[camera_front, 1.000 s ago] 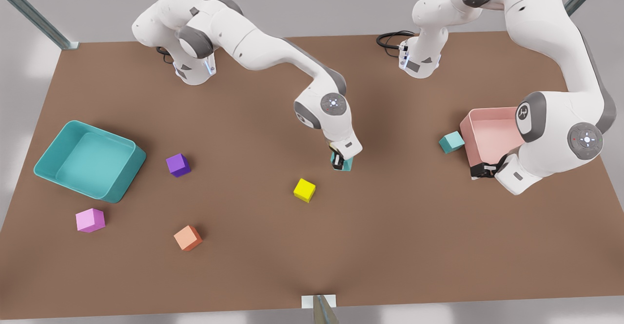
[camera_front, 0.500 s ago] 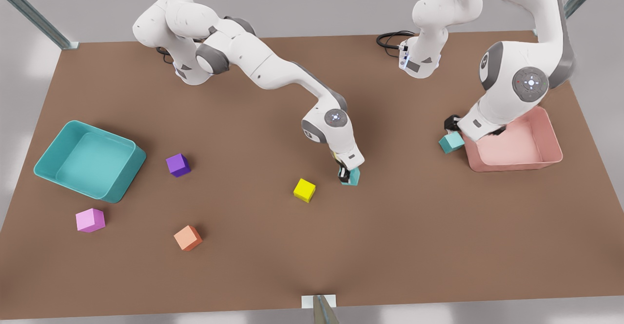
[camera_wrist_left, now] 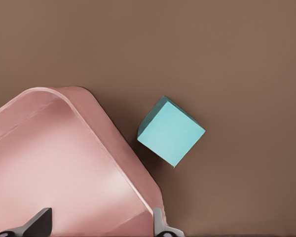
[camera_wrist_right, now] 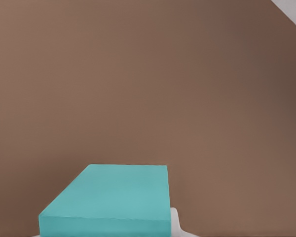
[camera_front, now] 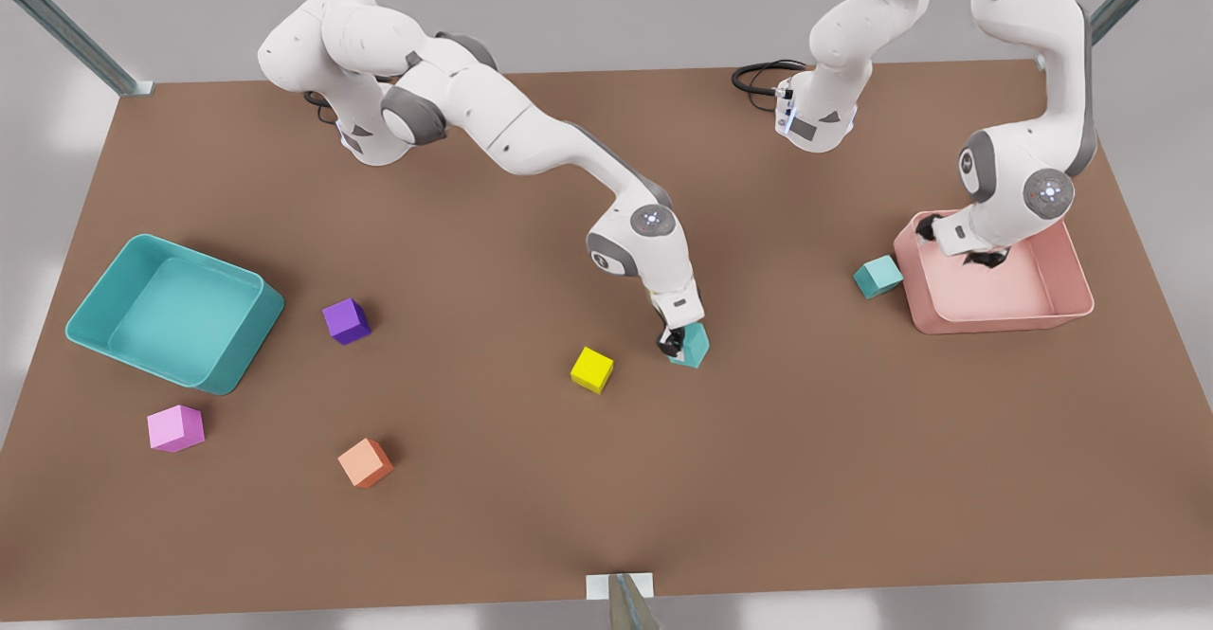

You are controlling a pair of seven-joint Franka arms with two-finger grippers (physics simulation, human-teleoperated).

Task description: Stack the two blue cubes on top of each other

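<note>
- The right gripper (camera_front: 675, 343) stands near the middle of the table (camera_front: 606, 478), just beside the yellow cube (camera_front: 591, 369). It is closed on one blue cube (camera_front: 693, 345), which the right wrist view shows seated between its fingers (camera_wrist_right: 175, 222); whether that cube rests on the table or hangs just clear of it I cannot tell.
- The step in hand, as I judge it, is the setting-down of this first cube, the grasp looking made.
- The second blue cube (camera_front: 878, 277) sits on the table touching, or almost touching, the outer wall of the pink tray (camera_front: 1061, 313).
- The left gripper (camera_front: 968, 253) hovers over that tray, fingers (camera_wrist_left: 39, 222) spread wide and holding nothing, the cube lying off to its side.
- Next the held cube needs releasing on the table where it is, while the left gripper goes to the second one; the right arm has to give room.
</note>
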